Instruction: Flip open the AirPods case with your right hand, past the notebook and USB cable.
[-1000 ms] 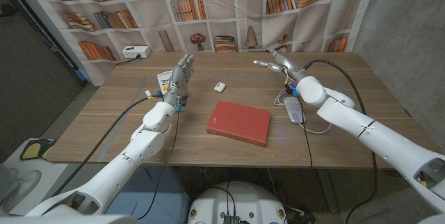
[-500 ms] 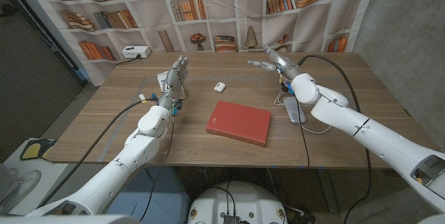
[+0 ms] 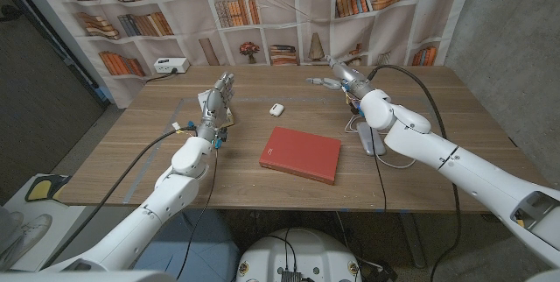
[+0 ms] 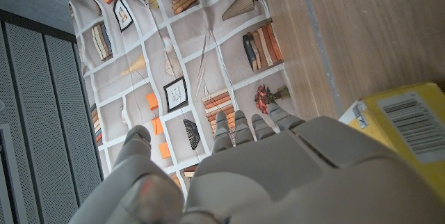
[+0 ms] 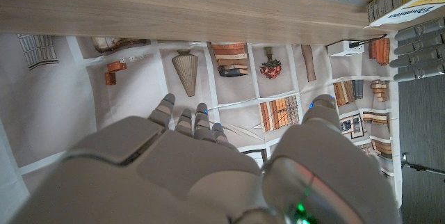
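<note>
Case [image 3: 276,109] is small, light, slick: steady its base, lift the lid edge; your right hand [image 3: 335,76] hovers empty, fingers spread.

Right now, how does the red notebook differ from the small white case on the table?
The red notebook is large, flat and rectangular; the white case is tiny and rounded. The notebook lies nearer the robot, the case farther back. Both rest on the wooden table, untouched by either robot hand.

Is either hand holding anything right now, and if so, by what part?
Nothing is held. The right hand hangs open above the table's far side, apart from the AirPods case, whose lid is down. The left hand stands open beside a yellow box.
</note>
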You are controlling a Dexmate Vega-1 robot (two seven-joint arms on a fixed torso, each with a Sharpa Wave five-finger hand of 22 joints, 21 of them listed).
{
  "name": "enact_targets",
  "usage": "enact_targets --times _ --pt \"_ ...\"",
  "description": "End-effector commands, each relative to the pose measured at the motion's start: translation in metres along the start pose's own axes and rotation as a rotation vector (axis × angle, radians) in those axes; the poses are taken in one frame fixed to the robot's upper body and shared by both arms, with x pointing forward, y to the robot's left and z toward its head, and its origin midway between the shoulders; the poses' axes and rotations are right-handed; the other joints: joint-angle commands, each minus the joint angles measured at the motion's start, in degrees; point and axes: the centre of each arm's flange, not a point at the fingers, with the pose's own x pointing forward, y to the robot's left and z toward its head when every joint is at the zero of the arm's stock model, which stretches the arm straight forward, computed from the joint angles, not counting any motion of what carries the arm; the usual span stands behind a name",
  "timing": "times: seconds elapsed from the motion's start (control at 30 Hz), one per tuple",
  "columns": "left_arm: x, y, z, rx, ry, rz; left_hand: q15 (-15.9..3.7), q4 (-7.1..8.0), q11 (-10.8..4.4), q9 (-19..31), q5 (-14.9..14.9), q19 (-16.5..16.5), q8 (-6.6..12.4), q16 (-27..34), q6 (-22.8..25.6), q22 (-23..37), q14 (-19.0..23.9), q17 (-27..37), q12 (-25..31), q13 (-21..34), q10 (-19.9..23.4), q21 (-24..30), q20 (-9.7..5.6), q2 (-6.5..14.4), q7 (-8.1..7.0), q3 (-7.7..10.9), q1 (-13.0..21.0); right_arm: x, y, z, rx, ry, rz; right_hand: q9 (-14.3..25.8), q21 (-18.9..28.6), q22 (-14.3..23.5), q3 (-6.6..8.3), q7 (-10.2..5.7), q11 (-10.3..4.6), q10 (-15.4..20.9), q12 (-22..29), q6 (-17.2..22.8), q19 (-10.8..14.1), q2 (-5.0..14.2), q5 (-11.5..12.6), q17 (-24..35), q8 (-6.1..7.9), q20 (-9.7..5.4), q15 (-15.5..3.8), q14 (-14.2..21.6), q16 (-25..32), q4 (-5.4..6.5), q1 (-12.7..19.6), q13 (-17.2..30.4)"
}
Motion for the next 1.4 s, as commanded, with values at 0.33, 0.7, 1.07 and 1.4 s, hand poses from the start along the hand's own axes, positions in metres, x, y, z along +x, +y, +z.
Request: enact_targets --times 0.33,0.7,1.07,1.4 --pt "-0.014 0.003 -0.005 -0.003 0.010 0.040 0.06 0.04 -0.03 0.0 0.3 0.0 0.17 0.4 0.6 0.1 0.4 0.1 0.2 0.0 0.5 0.3 0.16 0.3 0.00 -0.19 -0.2 0.010 -0.005 0.020 -0.073 0.013 0.032 0.2 -0.3 0.2 -0.27 1.48 -1.69 1.0 0.2 -7.3 -0.7 0.09 -0.2 0.2 -0.12 1.13 0.26 -5.0 -0.2 0.57 0.0 0.4" --pt "-0.020 0.003 -0.005 -0.015 0.009 0.057 0.31 0.05 0.07 0.1 0.3 0.1 0.25 0.3 1.0 0.1 0.4 0.1 0.3 0.1 0.7 0.3 0.78 0.3 0.00 -0.30 -0.3 0.015 -0.001 0.029 -0.102 0.013 0.055 0.2 -0.4 0.2 -0.35 0.95 -1.44 1.6 0.4 -8.2 -1.2 0.10 -0.3 0.2 -0.19 1.35 0.31 -5.5 -0.2 0.80 -0.3 0.6" --pt "-0.025 0.003 -0.005 -0.013 0.007 0.063 0.23 0.16 -0.01 0.1 0.3 0.2 0.09 0.4 0.6 0.1 0.6 0.1 0.4 0.1 0.8 0.3 0.72 0.4 0.36 -0.37 -0.4 0.021 0.006 0.034 -0.116 0.027 0.096 0.3 -0.5 0.2 -0.38 -0.98 -1.47 3.0 0.7 -10.0 -1.9 0.20 -0.3 0.2 -0.41 1.50 0.41 -5.2 0.0 0.98 -0.5 0.9" --pt "-0.028 0.004 -0.003 -0.011 -0.005 0.071 0.26 0.13 0.16 0.1 0.4 0.3 0.16 0.3 0.8 0.1 0.5 0.1 0.4 0.1 0.8 0.4 0.58 0.6 0.57 -0.31 -0.3 0.025 0.009 0.043 -0.141 0.019 0.101 0.3 -0.5 0.2 -0.28 -1.76 -1.97 4.3 1.1 -10.8 -2.4 0.42 -0.3 0.2 -0.30 1.50 0.49 -4.6 0.3 1.05 -0.5 1.1"
